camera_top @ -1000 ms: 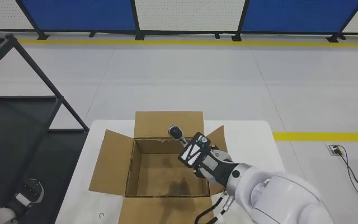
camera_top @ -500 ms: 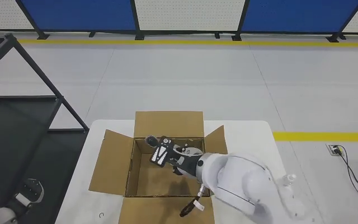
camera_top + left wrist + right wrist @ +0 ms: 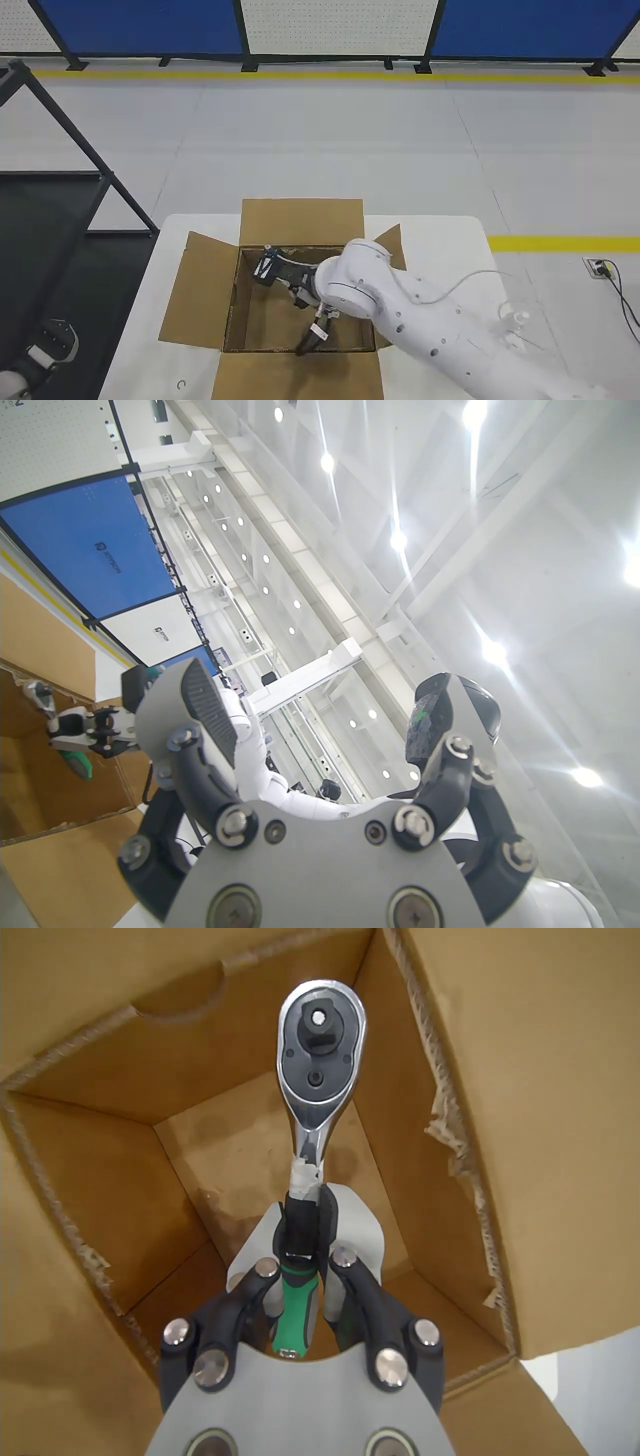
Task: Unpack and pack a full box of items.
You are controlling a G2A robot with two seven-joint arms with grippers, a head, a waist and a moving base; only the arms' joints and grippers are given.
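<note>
The ratchet wrench (image 3: 309, 1143) is held inside the open cardboard box (image 3: 415, 1138), chrome head leading toward one of the box's inner corners and seemingly clear of the box floor, which shows bare and stained beneath it. It looks like solid steel: stiff, not fragile, and probably heavy for its length, with most of the weight in the head. The polished neck, with a scrap of tape around it, would likely be slick under rubber pads. The green and grey handle is the better place to take hold, being softer and less slippery.

The right gripper (image 3: 306, 1228) is clamped on the black collar where the handle meets the neck, a finger on either side and the green grip running back between them. Held that far from the head, the tool may want to pivot in the grip, so it wants a firm squeeze and an unhurried lowering to the box floor.

The left gripper (image 3: 315, 710) is outside the box, turned up toward the ceiling — its fingers spread wide with nothing between them.
</note>
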